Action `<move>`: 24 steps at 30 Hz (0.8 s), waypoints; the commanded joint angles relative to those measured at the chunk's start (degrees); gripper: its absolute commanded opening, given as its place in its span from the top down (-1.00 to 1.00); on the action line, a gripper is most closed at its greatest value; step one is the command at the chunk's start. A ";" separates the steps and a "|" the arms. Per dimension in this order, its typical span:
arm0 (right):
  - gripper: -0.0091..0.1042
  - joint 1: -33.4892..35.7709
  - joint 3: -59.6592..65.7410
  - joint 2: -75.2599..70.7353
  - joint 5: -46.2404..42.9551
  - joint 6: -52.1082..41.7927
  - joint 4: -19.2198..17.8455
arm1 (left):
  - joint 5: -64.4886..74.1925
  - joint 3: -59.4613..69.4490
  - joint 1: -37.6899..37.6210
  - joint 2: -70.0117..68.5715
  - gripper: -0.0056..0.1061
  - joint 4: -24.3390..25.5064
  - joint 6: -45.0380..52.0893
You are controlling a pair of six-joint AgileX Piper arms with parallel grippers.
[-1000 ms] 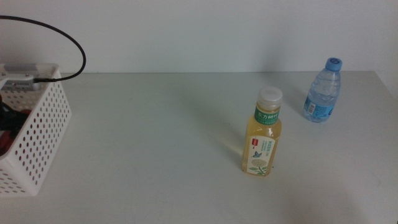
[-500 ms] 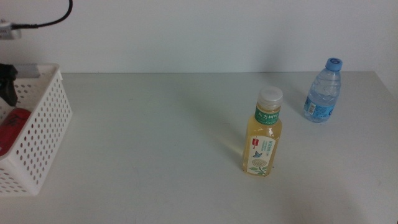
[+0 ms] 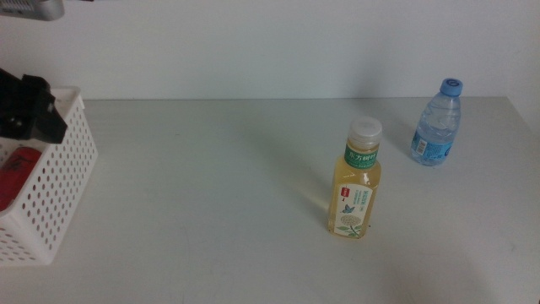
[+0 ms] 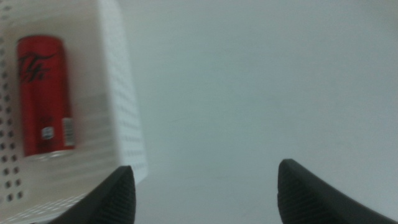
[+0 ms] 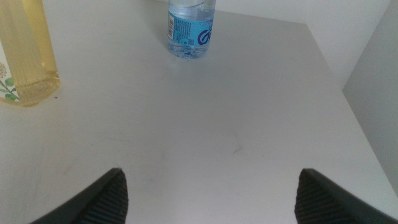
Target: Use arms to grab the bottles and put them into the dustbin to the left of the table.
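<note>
My left gripper (image 3: 30,106) hangs above the near-right rim of the white dustbin (image 3: 59,181) at the table's left end. In the left wrist view the left gripper (image 4: 205,194) is open and holds nothing. A red cola can (image 4: 43,93) lies on its side inside the dustbin (image 4: 121,93) and shows through the rim in the middle view as the can (image 3: 17,173). A yellow tea bottle (image 3: 356,181) stands upright right of centre. A clear water bottle (image 3: 439,125) stands at the far right. My right gripper (image 5: 211,199) is open and empty, short of both the tea bottle (image 5: 25,56) and the water bottle (image 5: 189,28).
The grey-white table (image 3: 211,194) runs wide between the dustbin and the bottles. A white wall closes the far side. In the right wrist view the table's edge (image 5: 339,81) runs close beside the water bottle.
My left gripper rose out of the dustbin and shifted a little right, leaving the red can lying inside. The two standing bottles have not moved.
</note>
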 commanded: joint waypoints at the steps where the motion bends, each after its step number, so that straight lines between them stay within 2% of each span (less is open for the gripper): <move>1: -0.70 -0.28 -0.10 -1.26 -3.56 -0.72 -0.32 | -5.55 2.54 -3.39 -6.14 -0.43 -1.91 -0.93; 7: -0.70 -0.28 -0.10 -1.26 -3.56 -0.72 -0.32 | -9.08 10.17 -12.29 -14.31 -0.43 -2.12 -0.93; 13: -0.70 -0.28 -0.10 -1.26 -3.56 -0.72 -0.32 | -14.31 15.91 -18.84 -15.36 -0.43 -1.54 -0.93; 16: -0.70 -0.28 -0.10 -1.26 -3.56 -0.72 -0.32 | -25.17 22.47 -24.18 -16.97 -0.43 -1.41 -0.93; 24: -0.70 -0.28 -0.10 -1.26 -3.56 -0.72 -0.32 | -64.82 44.68 -35.64 -23.83 -0.43 -1.67 -0.93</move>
